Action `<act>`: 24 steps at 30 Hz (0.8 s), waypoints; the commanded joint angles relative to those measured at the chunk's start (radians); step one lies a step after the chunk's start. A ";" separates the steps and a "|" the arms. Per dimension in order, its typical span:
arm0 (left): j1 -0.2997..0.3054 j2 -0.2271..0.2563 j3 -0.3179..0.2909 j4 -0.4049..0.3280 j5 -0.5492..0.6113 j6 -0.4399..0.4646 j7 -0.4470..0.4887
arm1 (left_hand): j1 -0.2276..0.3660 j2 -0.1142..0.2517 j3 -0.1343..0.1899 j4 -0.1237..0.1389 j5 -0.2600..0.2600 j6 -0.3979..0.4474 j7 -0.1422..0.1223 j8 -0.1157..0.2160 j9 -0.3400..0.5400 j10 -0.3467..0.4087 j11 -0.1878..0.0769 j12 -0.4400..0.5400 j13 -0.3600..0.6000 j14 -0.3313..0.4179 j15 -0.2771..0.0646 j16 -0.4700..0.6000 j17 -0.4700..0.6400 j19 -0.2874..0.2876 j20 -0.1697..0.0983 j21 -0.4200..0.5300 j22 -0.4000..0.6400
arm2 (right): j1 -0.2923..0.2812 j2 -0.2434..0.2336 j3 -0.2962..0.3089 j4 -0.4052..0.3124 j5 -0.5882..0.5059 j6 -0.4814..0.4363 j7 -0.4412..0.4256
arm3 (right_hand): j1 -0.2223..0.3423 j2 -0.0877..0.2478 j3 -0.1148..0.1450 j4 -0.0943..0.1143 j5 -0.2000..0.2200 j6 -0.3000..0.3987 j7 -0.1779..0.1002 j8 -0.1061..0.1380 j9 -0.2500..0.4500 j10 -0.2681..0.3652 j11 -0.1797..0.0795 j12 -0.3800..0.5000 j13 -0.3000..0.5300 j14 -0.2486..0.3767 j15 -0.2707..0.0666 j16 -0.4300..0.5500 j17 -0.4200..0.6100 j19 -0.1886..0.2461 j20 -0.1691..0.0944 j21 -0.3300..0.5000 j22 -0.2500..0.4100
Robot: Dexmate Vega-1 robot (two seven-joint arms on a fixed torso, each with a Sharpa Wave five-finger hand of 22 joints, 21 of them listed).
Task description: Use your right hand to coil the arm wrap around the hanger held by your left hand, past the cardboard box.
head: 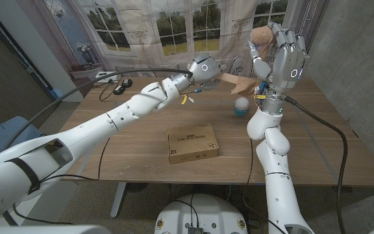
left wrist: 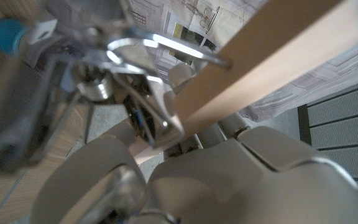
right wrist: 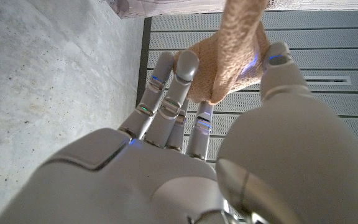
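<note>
**Head view: wrap lifted high beside the held hanger**

Head view shows the right hand (head: 284,55) raised upright above the table's (head: 317,149) far side, fingers (right wrist: 179,87) curled around a bunch of the tan arm wrap (head: 262,34); the right wrist view shows the fabric pinched between fingers and thumb. To that hand's left, the left hand (head: 204,69) grips the wooden hanger (head: 236,82), whose bar reaches toward the right hand. The left wrist view shows the bar (left wrist: 272,68) and metal hook (left wrist: 160,50) held in the hand. The cardboard box (head: 192,143) lies closed, nearer the robot than both hands; its contents cannot be seen. A small blue-based object (head: 241,106) stands just below the right hand.
</note>
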 commanded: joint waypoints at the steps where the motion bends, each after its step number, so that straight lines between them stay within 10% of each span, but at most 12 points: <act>1: -0.009 0.007 0.021 0.062 0.024 0.012 0.249 | -0.001 -0.006 0.004 0.009 0.006 0.002 -0.005 0.003 -0.001 0.003 -0.007 0.002 0.003 -0.003 -0.006 -0.002 0.004 -0.001 -0.064 0.000 0.002 | 0.047 -0.213 -0.150 0.015 0.138 -0.186 0.001 | 0.343 0.351 0.047 0.039 0.009 0.229 0.066 0.008 0.002 0.216 -0.130 0.004 0.001 0.008 -0.030 -0.003 0.002 0.000 -0.050 -0.002 0.002; 16: -0.010 0.020 0.030 0.060 0.024 0.029 0.251 | -0.004 -0.006 0.004 0.010 0.012 0.002 -0.006 0.004 -0.002 0.005 -0.006 0.002 0.003 0.001 -0.004 -0.007 -0.001 0.001 -0.065 0.000 0.000 | 0.063 -0.550 -0.332 -0.118 0.554 -0.469 0.151 | 0.340 0.353 0.049 0.041 0.008 0.228 0.062 0.008 0.003 0.216 -0.131 0.005 0.003 0.009 -0.030 -0.009 -0.002 -0.008 -0.051 -0.008 0.003; 24: -0.007 0.022 0.029 0.063 0.026 0.041 0.266 | -0.006 -0.006 0.004 0.010 0.014 0.000 -0.005 0.006 -0.001 0.006 -0.007 0.002 0.003 0.002 -0.005 -0.006 0.002 0.000 -0.065 0.002 0.004 | 0.043 -0.696 -0.319 -0.262 0.729 -0.567 0.424 | 0.336 0.357 0.050 0.043 0.006 0.224 0.061 0.005 0.001 0.210 -0.131 0.001 0.002 0.002 -0.031 -0.023 -0.014 -0.020 -0.050 -0.014 0.003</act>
